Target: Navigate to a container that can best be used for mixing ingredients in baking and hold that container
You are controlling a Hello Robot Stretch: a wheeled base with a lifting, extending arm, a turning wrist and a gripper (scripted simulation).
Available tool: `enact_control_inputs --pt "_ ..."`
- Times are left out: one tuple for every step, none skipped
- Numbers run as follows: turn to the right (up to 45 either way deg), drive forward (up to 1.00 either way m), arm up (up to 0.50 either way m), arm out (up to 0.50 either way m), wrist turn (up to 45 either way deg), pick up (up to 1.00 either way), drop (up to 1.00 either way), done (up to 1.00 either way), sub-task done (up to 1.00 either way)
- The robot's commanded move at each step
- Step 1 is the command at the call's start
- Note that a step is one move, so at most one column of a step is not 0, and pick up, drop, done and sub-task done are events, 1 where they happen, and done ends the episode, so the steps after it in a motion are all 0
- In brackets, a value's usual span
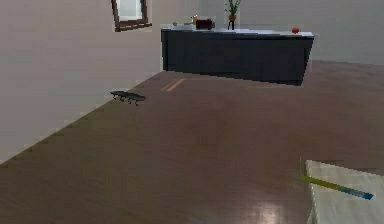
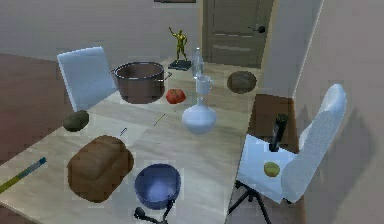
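Note:
A round blue-grey bowl (image 2: 158, 185) stands on the light wooden table (image 2: 215, 160) near its front edge. A dark shape that looks like my gripper (image 2: 150, 214) pokes in at the bottom edge, right by the bowl. I cannot tell whether it holds anything. Farther back on the table stands a wide brown pot (image 2: 139, 80).
The table also carries a brown loaf (image 2: 100, 165), a glass vase (image 2: 199, 112), a tomato (image 2: 175, 96), a potato (image 2: 75, 121), a small gold statue (image 2: 180, 47) and a pencil (image 2: 22, 174). White chairs (image 2: 300, 150) stand beside it. In the forward view, open brown floor leads to a dark counter (image 1: 236, 53).

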Motion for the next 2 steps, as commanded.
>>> enact_control_inputs --pt "0.0 0.0 0.1 0.0 0.0 0.0 0.0 0.0 0.0" --pt "0.0 0.0 0.0 0.0 0.0 0.0 0.0 1.0 0.0"
